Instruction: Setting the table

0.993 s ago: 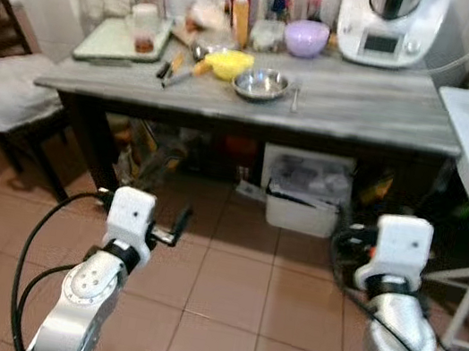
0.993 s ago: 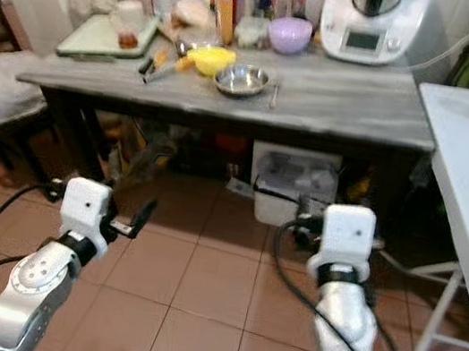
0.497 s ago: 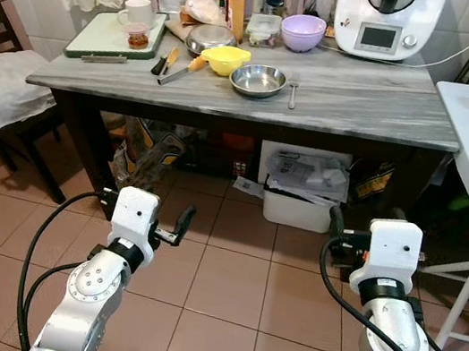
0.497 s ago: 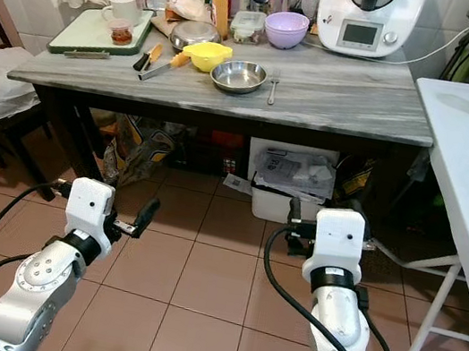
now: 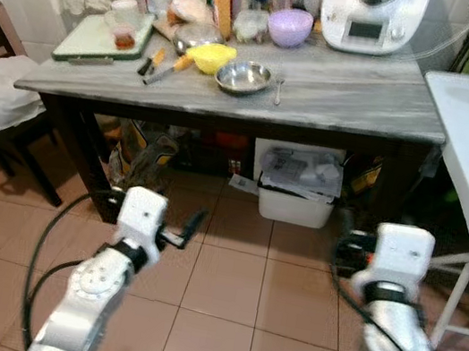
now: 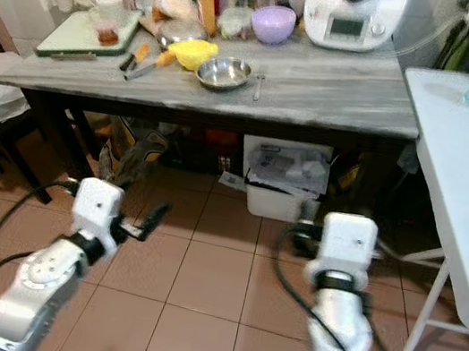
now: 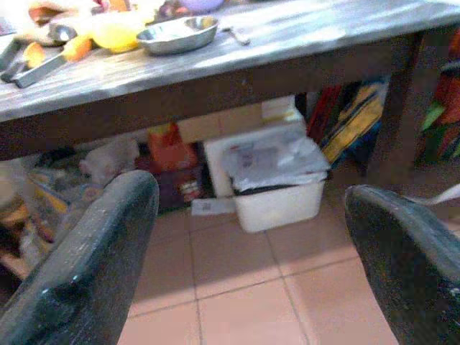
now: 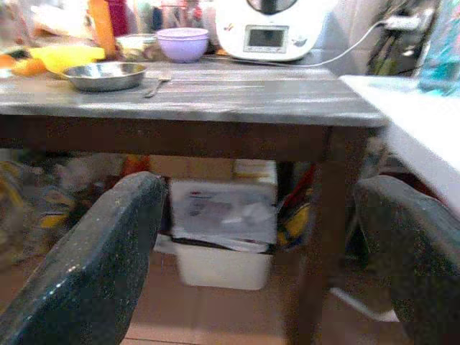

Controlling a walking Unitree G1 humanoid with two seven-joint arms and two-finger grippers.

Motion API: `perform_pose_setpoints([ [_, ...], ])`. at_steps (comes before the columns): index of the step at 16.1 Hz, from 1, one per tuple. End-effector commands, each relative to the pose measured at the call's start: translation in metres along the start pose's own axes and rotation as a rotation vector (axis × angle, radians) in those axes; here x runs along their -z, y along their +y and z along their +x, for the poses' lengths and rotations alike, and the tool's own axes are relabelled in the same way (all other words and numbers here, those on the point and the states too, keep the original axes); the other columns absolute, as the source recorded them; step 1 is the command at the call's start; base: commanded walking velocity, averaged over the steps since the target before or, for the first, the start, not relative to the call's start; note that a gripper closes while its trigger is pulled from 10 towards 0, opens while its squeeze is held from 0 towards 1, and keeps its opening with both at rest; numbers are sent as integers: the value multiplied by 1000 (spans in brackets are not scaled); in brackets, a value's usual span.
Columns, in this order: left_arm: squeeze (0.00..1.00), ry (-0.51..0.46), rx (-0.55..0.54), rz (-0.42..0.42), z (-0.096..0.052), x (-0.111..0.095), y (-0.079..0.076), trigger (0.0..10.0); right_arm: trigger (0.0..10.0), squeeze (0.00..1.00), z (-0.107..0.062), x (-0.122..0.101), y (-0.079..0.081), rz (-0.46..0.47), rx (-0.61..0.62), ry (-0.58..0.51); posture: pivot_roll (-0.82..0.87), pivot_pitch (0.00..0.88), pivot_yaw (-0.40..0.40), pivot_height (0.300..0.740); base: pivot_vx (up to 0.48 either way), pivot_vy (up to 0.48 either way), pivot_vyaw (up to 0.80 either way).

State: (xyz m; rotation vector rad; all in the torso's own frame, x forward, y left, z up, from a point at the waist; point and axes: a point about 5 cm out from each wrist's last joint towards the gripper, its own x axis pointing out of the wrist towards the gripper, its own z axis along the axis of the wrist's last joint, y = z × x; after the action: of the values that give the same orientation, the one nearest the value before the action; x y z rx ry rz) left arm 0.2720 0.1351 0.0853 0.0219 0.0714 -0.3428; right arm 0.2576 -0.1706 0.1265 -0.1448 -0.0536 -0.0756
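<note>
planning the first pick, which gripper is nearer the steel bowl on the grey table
Left, by a small margin. The steel bowl sits near the table's middle. The left gripper hangs low, below it and slightly to its left; the right gripper, equally low, is well off to its right.

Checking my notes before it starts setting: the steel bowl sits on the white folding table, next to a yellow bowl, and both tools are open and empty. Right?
Not quite. The steel bowl sits on the grey wooden table, as the left eye view shows. The rest stands: the yellow bowl is beside it, and the left tool and right tool are open and empty.
</note>
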Motion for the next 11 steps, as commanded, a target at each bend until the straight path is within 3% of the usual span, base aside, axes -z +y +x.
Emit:
perform_pose_setpoints([
  [1, 0, 5, 13, 1, 0, -2, 2, 10000, 10000, 0, -1, 4, -1, 3, 14, 12, -77, 6, 180, 740, 0, 0, 0],
  [7, 0, 31, 54, 26, -2, -2, 6, 10000, 10000, 0, -3, 12, 3, 28, 51, 28, -64, 16, 229, 740, 0, 0, 0],
  [11, 0, 31, 55, -4, 0, 0, -2, 10000, 10000, 0, -1, 12, 2, 10, 13, 44, -80, 21, 173, 740, 0, 0, 0],
])
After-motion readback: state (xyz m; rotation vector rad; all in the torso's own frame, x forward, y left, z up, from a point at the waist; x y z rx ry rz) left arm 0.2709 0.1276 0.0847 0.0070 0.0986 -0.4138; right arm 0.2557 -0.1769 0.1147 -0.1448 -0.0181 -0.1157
